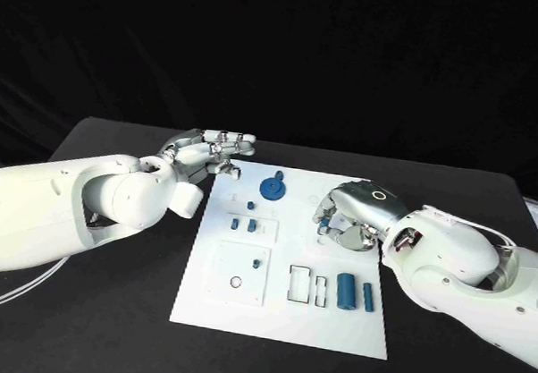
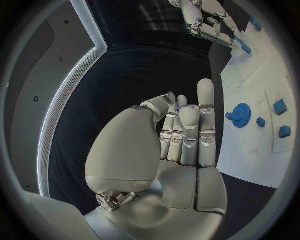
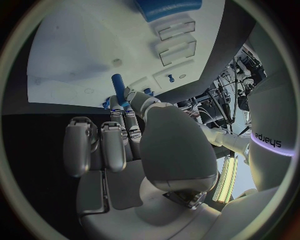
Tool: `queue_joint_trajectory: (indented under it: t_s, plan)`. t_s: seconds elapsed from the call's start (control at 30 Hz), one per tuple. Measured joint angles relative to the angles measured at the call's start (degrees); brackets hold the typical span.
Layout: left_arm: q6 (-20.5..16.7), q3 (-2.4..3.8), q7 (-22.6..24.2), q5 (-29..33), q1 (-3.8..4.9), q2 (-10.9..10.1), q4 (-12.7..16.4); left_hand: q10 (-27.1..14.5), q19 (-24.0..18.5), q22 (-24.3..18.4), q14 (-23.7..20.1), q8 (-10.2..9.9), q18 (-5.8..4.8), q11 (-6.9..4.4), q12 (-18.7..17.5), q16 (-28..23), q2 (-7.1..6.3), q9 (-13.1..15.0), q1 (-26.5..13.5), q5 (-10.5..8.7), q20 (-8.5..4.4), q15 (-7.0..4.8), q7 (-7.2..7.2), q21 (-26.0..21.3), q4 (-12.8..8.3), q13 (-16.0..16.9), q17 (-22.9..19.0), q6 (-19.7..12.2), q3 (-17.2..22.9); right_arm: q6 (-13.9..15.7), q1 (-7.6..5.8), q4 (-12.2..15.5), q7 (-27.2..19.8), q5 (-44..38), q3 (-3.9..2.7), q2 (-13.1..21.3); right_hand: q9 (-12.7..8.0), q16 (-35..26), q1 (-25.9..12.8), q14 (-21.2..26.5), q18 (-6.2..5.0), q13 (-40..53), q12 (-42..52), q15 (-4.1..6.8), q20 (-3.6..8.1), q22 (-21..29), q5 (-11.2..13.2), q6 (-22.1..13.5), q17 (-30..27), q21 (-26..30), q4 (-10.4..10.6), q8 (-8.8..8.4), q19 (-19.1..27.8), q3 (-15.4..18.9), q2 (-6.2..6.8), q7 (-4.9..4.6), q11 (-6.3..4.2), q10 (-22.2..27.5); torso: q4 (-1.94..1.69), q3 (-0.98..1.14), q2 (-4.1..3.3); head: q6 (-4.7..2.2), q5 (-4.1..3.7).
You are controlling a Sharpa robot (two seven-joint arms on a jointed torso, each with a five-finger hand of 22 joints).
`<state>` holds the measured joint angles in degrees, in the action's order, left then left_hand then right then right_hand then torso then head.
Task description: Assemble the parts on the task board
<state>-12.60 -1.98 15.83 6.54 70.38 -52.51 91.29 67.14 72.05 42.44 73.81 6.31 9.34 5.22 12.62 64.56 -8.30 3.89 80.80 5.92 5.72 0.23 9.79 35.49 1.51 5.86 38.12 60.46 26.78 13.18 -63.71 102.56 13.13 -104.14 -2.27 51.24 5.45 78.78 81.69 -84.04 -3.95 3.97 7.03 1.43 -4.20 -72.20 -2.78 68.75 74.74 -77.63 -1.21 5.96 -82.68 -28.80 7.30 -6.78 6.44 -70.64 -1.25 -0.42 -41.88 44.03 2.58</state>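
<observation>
A black table (image 1: 98,330) stands before a dark curtain, and the white rectangular task board (image 1: 283,323) lies in its middle.

On the board, a blue round gear (image 1: 271,188) sits near the far edge, at about 12 o'clock from the board's centre. Below it lie some small blue square pieces (image 1: 243,224), toward 10 o'clock. Two blue cylinders (image 1: 346,291) lie side by side in the near part, at about 5 o'clock, just beside two empty rectangular slots (image 1: 299,282).

The right hand (image 1: 347,217) hovers over the board's right edge, at about 2 o'clock from the centre. In the right wrist view it pinches a small blue peg (image 3: 119,83) between the thumb and a finger; the other fingers are curled in beside.

The left hand (image 1: 208,153) is off the board, near its far left corner, at about 11 o'clock. Its fingers (image 2: 205,107) stand nearly straight and close together, and they hold nothing.
</observation>
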Motion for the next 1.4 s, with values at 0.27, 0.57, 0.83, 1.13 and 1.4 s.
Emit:
queue_joint_trajectory:
  t_s: [0.27,0.57,0.83,1.13,1.4]
  plan:
    - [0.0,0.0,-0.05,0.0,0.0,0.01,0.02,0.0,0.0,-0.01,0.0,0.0,0.0,0.0,0.03,0.0,0.0,0.0,0.0,0.0,0.0,0.0,0.0,0.0,0.0,0.0,0.0,0.0,0.0,0.63,-0.51,4.22,0.02,1.15,-0.29,0.1,0.0,0.0,0.0,0.15,0.0,0.0,-0.08,0.15,0.0,0.0,0.0,0.0,-0.01,0.0,0.0,0.0,0.0,0.0,0.0,0.0,0.0,0.0,-0.01,0.01,-0.03,-0.17,0.2]
    - [0.0,0.0,-0.09,-0.01,-0.02,0.27,0.03,0.01,0.0,-0.01,0.0,0.0,0.0,-0.01,0.03,0.0,0.0,0.0,0.0,0.0,0.0,0.0,0.0,0.0,0.0,-0.01,0.01,0.0,0.0,1.8,0.55,7.2,-0.69,2.09,-0.08,-5.23,-0.01,0.0,0.0,0.15,0.0,0.0,-0.31,0.14,0.0,0.04,0.01,0.0,-0.01,0.0,-0.32,0.0,0.0,-0.31,0.0,0.0,0.0,0.0,-0.03,-0.02,-0.04,0.13,0.99]
    - [0.05,0.0,-0.09,-0.01,-0.03,0.55,0.06,0.01,0.0,-0.01,0.0,0.0,0.0,-0.01,0.03,0.0,0.0,0.0,0.0,0.0,0.0,0.0,-0.01,0.0,0.0,0.05,-0.05,0.0,0.0,2.48,4.45,5.04,-2.08,2.2,0.49,-10.56,-0.01,0.0,0.0,0.14,0.0,0.0,-0.58,0.13,0.0,0.17,0.06,0.0,-0.02,0.01,-0.4,0.0,0.0,-0.38,0.0,0.0,-0.01,0.0,-0.09,-0.1,-0.04,0.48,1.75]
    - [0.1,0.0,-0.09,-0.02,-0.03,0.86,0.12,0.01,0.0,0.0,0.0,0.0,0.0,-0.01,0.03,0.0,0.0,0.0,0.0,0.0,0.0,0.0,-0.01,0.0,0.0,0.05,-0.04,0.0,0.0,2.31,7.26,1.31,-3.61,2.2,0.88,-13.8,-0.02,-0.01,0.0,0.13,0.0,0.0,-1.0,0.12,0.0,0.27,0.22,-0.01,-0.09,0.01,-0.71,0.0,0.0,-0.69,0.0,0.0,-0.01,0.01,-0.09,-0.1,-0.05,0.99,2.27]
    - [0.12,0.0,-0.09,-0.02,-0.03,0.93,0.15,0.01,0.0,0.0,0.0,0.0,0.0,-0.01,0.03,0.0,0.0,0.0,0.0,0.0,0.0,0.0,-0.01,0.0,0.0,0.05,-0.04,0.0,0.0,1.74,8.57,-0.77,-4.44,2.36,1.09,-14.74,-0.02,-0.01,0.0,0.12,0.0,0.0,-1.25,0.11,-0.01,0.27,0.0,-0.01,-0.15,0.01,-0.78,-0.23,0.0,-0.62,0.0,0.0,-0.01,0.01,-0.1,-0.02,-0.09,1.17,2.45]
